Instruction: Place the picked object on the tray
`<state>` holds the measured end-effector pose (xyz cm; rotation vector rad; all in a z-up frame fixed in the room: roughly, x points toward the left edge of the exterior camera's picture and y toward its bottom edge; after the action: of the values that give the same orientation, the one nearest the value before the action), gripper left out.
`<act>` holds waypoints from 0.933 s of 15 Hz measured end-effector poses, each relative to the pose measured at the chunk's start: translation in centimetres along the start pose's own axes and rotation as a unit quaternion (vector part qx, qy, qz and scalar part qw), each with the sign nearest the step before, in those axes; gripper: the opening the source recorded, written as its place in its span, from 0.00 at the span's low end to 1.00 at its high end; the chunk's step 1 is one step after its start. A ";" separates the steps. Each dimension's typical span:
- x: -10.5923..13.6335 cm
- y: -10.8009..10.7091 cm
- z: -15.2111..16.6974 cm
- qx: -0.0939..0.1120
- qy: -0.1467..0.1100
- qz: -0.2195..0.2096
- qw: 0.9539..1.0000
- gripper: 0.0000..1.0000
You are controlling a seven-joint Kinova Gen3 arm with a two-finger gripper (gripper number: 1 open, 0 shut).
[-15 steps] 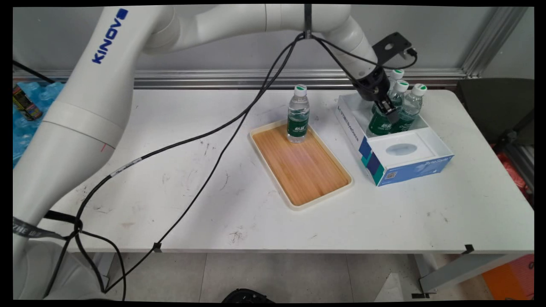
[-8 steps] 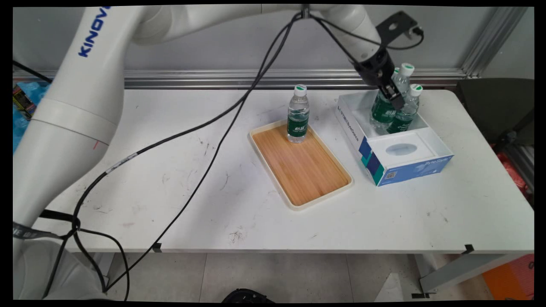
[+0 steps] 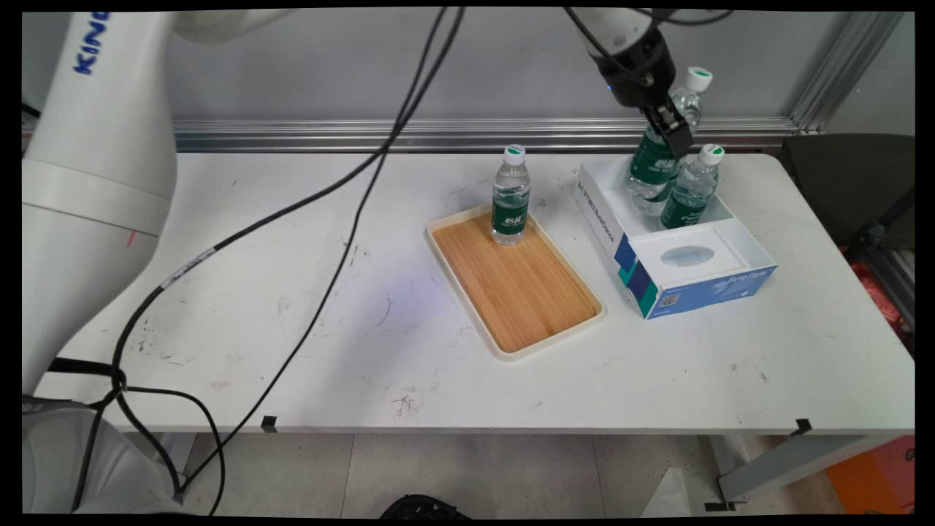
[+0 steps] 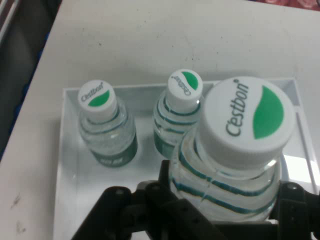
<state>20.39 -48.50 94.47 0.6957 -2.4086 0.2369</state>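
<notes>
Pincer: gripping the held bottle around its body, lifted and tilted above the box.
Held bottle: showing large in the hand view, white-and-green cap up.
Box: sitting on the surface, holding two more bottles upright.
Tray: lying just beside the box, carrying one standing bottle at its far end.
</notes>
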 end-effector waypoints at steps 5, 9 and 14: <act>-0.4 0.7 -4.2 -0.005 -0.017 0.006 1.000 0.00; -2.6 1.1 -7.7 -0.010 -0.033 0.008 0.999 0.00; -6.7 2.2 -10.4 -0.015 -0.051 -0.004 0.999 0.00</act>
<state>29.00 -40.41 98.70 0.7203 -2.4993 0.1654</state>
